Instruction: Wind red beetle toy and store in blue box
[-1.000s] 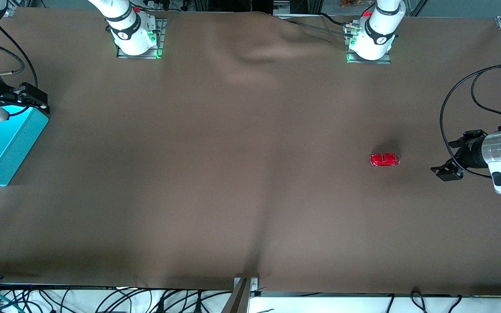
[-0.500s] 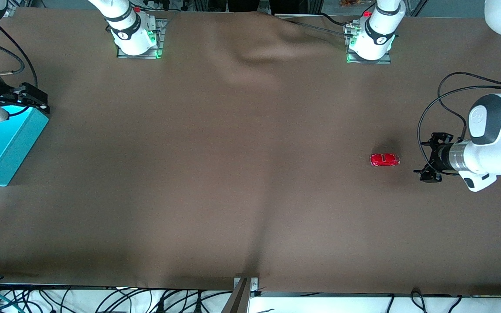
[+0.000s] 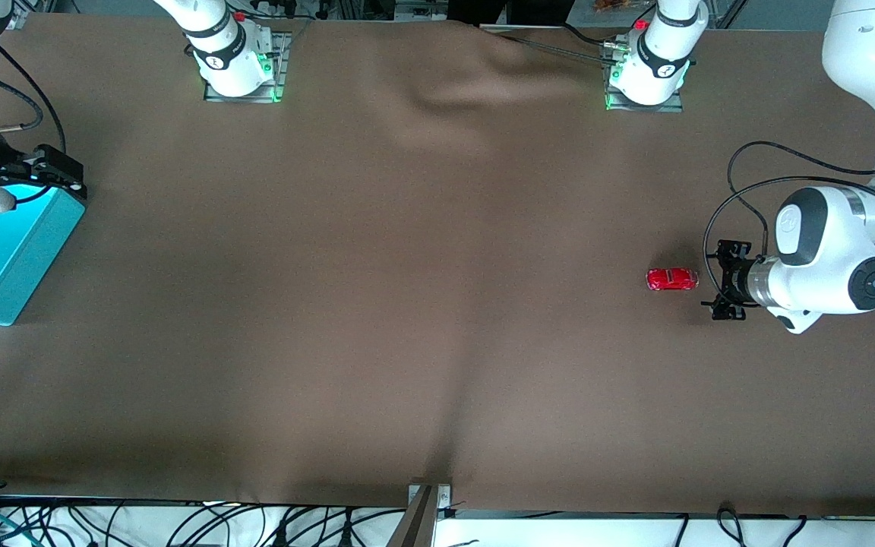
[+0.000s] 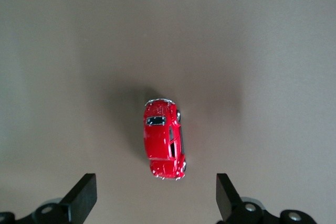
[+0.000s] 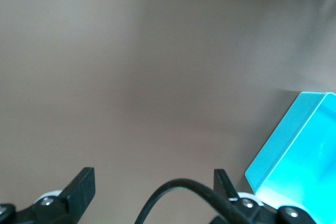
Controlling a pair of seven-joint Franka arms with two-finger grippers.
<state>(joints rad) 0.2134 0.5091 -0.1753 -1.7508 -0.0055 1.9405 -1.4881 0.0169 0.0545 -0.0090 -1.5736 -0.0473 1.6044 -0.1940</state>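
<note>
A table (image 3: 407,304) under wrinkled brown cloth carries a tiny glossy red beetle toy car (image 3: 671,279) toward the left arm's end and a bright cyan rectangular box (image 3: 4,254) at the right arm's end.

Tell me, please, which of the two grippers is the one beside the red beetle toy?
The left gripper, open, is beside the red beetle toy at its own end of the table; the right gripper, also open, is over the blue box.

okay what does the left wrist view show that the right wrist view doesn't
Only the left wrist view shows the red beetle toy, lying on the cloth ahead of the open left gripper, untouched. Only the right wrist view shows the blue box, a corner of it beside the open right gripper, plus a black cable. Both show the brown tablecloth and open, empty fingers.
</note>
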